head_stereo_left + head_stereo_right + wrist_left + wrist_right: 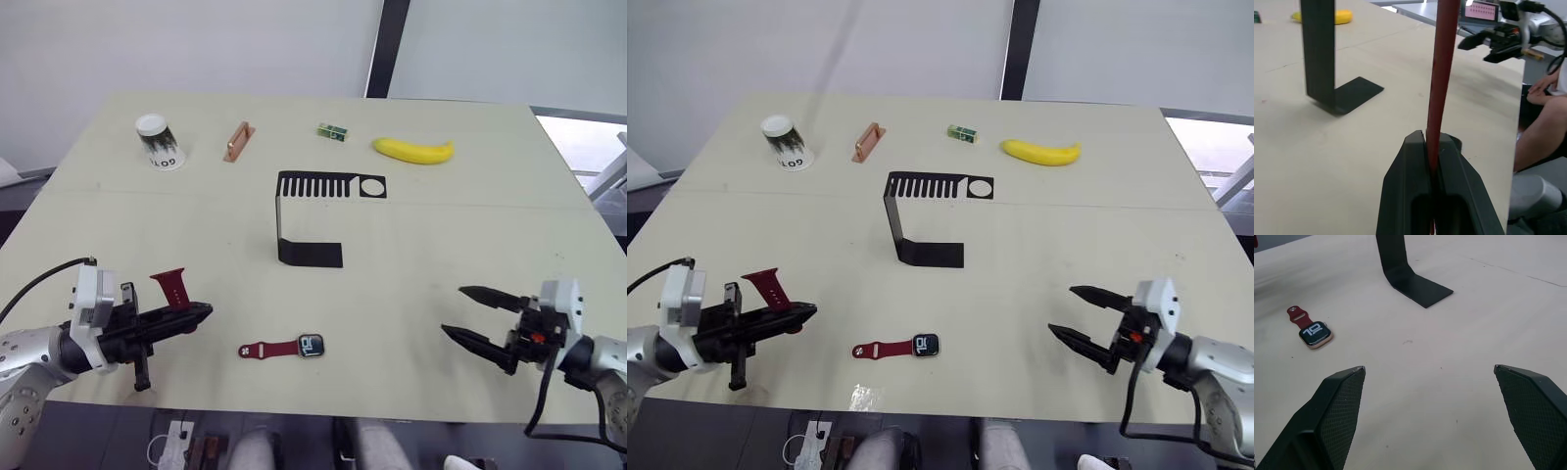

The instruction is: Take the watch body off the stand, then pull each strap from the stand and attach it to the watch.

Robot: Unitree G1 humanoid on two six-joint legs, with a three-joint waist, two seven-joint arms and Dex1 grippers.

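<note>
Strap number two (171, 286) is pinched edge-on between the left gripper's (196, 315) black fingers, its free length standing up above the fingertips; in the left wrist view the dark red band rises straight out of the pressed-together fingers. The right gripper (475, 313) hangs over the near right part of the table (470, 245) with its fingers spread wide, holding nothing.

Between the two arms, near the front edge, lies the watch body (311, 345), screen up, with the first strap (266, 350) already joined to the side facing the left arm. The stand (312, 217) sits farther back at mid-table with no straps on its slotted top plate.

The step in hand looks like joining the held strap to the body's open side, the one facing the right gripper. Doing it well probably means the right gripper pinning the small case flat first, since it will slide under any push. The strap's end should then meet the groove squarely and slide in sideways, not press down. With the held strap standing upright, the wrist likely needs to roll it level first.
</note>
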